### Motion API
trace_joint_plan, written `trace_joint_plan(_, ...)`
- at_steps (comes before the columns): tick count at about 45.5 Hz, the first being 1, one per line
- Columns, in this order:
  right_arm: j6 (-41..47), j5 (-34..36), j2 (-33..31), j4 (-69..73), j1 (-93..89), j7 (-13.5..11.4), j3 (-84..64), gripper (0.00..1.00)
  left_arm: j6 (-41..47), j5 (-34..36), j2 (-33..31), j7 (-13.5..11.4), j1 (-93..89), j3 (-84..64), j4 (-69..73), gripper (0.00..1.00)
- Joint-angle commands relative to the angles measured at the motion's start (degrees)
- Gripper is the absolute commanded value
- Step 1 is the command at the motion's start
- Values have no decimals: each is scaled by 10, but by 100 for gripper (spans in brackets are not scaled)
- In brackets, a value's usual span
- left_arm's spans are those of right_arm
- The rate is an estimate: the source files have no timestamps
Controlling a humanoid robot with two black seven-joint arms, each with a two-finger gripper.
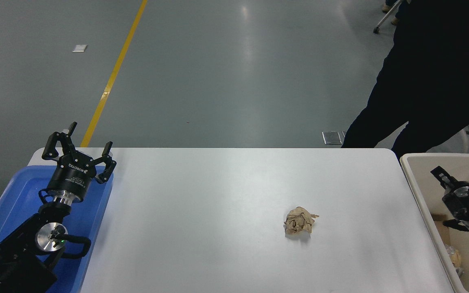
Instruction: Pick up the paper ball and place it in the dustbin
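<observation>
While lying alone on the white table, right of centre and toward the near edge, the paper ball: a lumpy tan wad, wrinkled, touching nothing but the tabletop, with a faint shadow under its near side. Well apart from both grippers. Off the table's right edge, just beside it, the dustbin: cream-beige, smooth walls, rounded rim, cut off by the right border of the view. Inside it, low against the near left wall, a pale crumpled lump, too cropped to name, and a patch of brown on the floor of the bin.

Over the dustbin's opening, the right gripper, black, reaching in from the right edge with one finger pointing up and left; too much of it cut off to tell whether spread or pressed together. Empty as far as can be seen, and clear of the paper ball.

At the table's far left corner, the left gripper, parked above a shallow blue tray that overlaps the table's left edge. Fingers spread wide, pinching nothing, pointing away toward the far edge.

Beyond the far right corner, a person in dark clothing, only legs and trunk showing. Behind the table, grey floor with a yellow line running diagonally to the far left corner.
</observation>
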Motion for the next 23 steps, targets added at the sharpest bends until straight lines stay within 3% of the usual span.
trace_joint_plan(1, -1, 0, 1, -1, 0, 0, 1, 100, -1, 0, 0, 0, 0, 0, 0, 98)
trace_joint_plan(23, 2, 0, -2, 0, 4, 0, 24, 100, -1, 0, 0, 0, 0, 1, 0, 98)
